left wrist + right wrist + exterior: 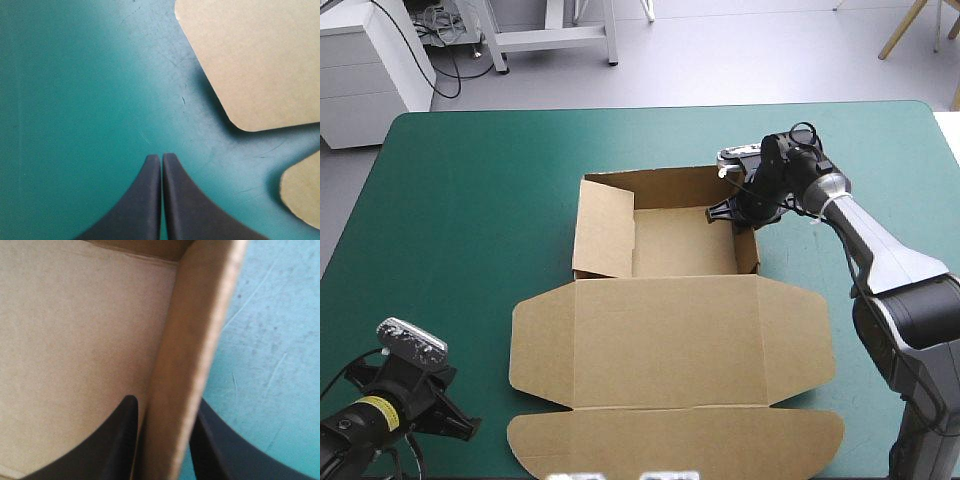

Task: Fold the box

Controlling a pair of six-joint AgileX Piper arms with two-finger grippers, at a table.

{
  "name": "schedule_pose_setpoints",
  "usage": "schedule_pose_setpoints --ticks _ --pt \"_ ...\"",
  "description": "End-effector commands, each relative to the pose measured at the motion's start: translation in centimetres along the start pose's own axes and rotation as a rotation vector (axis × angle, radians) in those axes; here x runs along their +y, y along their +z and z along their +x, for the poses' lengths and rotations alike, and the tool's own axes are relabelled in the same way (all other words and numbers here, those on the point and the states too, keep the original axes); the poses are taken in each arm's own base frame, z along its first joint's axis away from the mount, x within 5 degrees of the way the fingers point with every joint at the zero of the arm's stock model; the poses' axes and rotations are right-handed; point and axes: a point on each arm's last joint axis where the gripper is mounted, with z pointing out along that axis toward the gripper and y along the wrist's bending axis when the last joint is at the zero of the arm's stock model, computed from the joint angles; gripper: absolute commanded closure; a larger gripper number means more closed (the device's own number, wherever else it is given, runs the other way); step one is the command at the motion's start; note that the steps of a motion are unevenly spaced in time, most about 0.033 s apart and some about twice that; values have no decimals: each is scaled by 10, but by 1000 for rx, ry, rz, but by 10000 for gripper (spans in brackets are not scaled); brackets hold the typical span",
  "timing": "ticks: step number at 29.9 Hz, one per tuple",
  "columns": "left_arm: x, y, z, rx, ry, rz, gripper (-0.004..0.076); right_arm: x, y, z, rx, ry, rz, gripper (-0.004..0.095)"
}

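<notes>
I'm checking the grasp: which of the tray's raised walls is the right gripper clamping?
The right wall, nearest the table's right edge: the right gripper has one finger inside, one outside. The other walls stand free.

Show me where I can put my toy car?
Free: the bare cover left of the box, out to the left and far edges. Crowded: the middle, with the box and its flat lid, the right gripper on its right wall, the left gripper at the near-left corner.
</notes>
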Motion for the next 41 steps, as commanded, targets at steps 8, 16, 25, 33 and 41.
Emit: schedule_pose_setpoints --ticks 8,16,25,33,41 --pt "2 -5 -10 -67 -8 -7 734 3 -124 4 -300 -51 59 -12" --pt "2 -5 -10 -67 -8 -7 734 3 -143 12 -332 -50 63 -10" --pt "-1 -5 -9 -63 -27 25 734 0 -90 -4 -224 -16 59 -10" --pt "-2 -5 -6 -30 -33 35 734 -4 -30 -10 -53 -9 57 184" --pt "-1 -5 -5 -14 -28 26 734 -3 -37 -12 -90 -27 57 913"
